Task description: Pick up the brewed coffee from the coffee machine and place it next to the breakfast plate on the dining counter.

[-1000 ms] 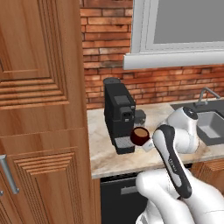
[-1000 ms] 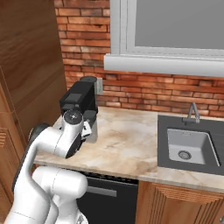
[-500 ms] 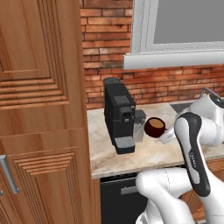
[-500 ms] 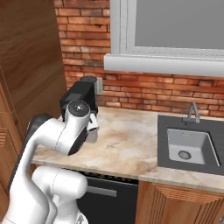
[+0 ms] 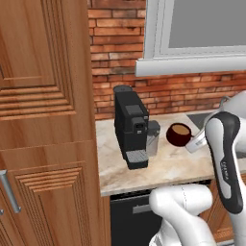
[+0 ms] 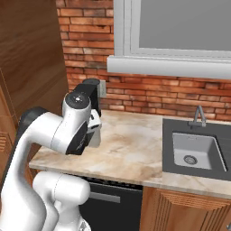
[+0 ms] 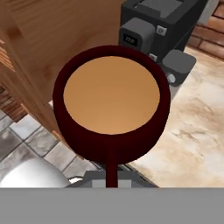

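The brewed coffee, a dark maroon mug full of brown liquid, hangs in the air to the right of the coffee machine, above the marble worktop. My gripper is shut on the mug's handle from the right. In the hand view the brewed coffee sits upright and close, its handle pointing toward the hand, with the coffee machine behind it. My arm partly covers the coffee machine in the right base view. The breakfast plate and the dining counter are out of view.
A marble worktop runs under the mug, with a sink and faucet to the right. A tall wooden cabinet stands left of the machine. A brick wall and window sill lie behind.
The mug has left the coffee machine's drip tray and travelled right, carried in my gripper. The arm has swung right with it.
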Controlling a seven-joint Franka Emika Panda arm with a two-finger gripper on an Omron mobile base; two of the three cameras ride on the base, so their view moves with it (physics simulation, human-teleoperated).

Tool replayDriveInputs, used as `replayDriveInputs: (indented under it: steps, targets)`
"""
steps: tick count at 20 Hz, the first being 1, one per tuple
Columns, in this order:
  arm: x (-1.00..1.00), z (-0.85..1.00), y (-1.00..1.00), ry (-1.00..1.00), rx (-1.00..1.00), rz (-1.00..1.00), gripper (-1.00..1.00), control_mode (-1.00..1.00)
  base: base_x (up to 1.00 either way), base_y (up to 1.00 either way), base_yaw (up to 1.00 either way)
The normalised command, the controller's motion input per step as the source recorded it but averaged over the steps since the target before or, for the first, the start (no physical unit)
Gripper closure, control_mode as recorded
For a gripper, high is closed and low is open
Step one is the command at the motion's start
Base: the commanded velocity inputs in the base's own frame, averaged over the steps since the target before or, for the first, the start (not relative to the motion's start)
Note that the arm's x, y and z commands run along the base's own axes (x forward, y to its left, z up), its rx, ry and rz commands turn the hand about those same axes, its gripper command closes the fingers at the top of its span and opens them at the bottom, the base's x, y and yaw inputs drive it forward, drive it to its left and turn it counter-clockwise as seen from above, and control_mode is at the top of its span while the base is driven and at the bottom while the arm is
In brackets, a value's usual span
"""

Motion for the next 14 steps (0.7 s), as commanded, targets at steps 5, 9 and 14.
replayDriveInputs:
  steps: [5, 9, 14]
  targets:
    - [-0.2, 0.1, 0.0, 0.0, -0.11, 0.0, 1.0, -1.0, 0.0, 0.0, 0.0]
    - [-0.1, 0.01, 0.0, -0.07, -0.14, 0.0, 1.0, -1.0, 0.0, 0.0, 0.0]
    - [0.0, 0.0, 0.0, -0.07, -0.06, 0.0, 1.0, -1.0, 0.0, 0.0, 0.0]
